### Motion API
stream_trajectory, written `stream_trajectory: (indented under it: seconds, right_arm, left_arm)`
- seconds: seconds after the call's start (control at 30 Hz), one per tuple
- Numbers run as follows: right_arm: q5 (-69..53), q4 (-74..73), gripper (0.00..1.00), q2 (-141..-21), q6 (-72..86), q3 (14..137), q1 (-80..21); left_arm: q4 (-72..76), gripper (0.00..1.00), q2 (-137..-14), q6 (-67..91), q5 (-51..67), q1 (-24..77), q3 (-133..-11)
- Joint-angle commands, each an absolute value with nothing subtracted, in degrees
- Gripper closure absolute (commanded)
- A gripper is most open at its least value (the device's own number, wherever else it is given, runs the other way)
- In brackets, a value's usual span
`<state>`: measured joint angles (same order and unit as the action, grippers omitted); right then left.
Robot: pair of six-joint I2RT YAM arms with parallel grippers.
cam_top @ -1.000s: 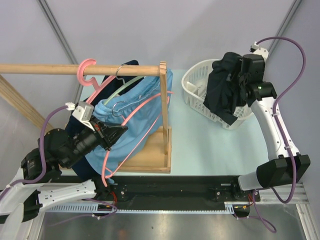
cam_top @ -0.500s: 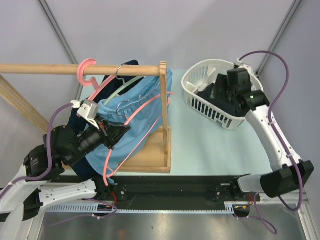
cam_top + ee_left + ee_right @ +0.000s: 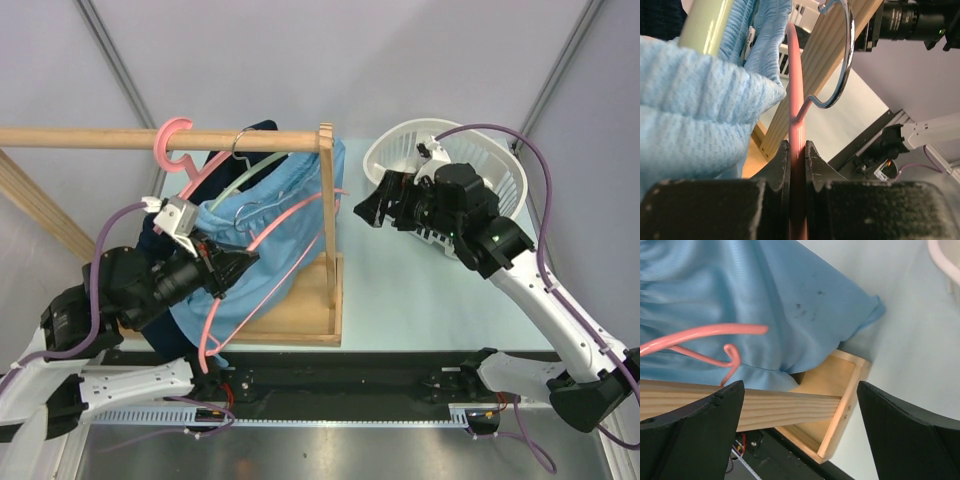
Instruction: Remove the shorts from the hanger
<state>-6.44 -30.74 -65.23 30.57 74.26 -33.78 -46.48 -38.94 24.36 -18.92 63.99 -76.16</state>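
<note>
Right gripper (image 3: 373, 203) leaves basket (image 3: 405, 130) empty, jaws wide, nearing blue shorts (image 3: 765, 295). Left gripper (image 3: 797, 160) clamps pink hanger (image 3: 796, 100). Next: let go of the empty hanger.

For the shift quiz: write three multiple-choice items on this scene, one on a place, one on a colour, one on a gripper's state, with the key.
1. Relative to the wooden rack, the white basket stands: A. left; B. right; C. on top.
2. The hanger in the left gripper is: A. black; B. white; C. pink.
3. The right gripper is: A. open, empty; B. shut on fabric; C. shut on the basket.
Key: B, the top view shows the basket right of the rack; C, a pink bar sits between the shut jaws; A, its fingers stand wide apart, holding nothing.
</note>
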Motion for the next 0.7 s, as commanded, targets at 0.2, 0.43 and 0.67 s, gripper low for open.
stream_trajectory:
  seconds: [0.2, 0.43, 0.67]
  right_arm:
    - [-5.28, -27.33, 0.0, -61.62, 31.55, 74.44, -34.01]
    - [-2.55, -30.23, 0.0, -59.59, 30.15, 74.44, -33.22]
    - [-1.41, -32.69, 0.0, -58.54, 29.36, 74.44, -32.7]
  left_arm:
    - [-46.41, 1.0, -47.18, 21.71, -15.65, 64.34, -92.54]
    - [-47.98, 1.0, -57.19, 18.55, -15.91, 64.34, -104.4]
    - [-48.95, 1.0, -65.46, 15.65, -18.1, 64.25, -115.03]
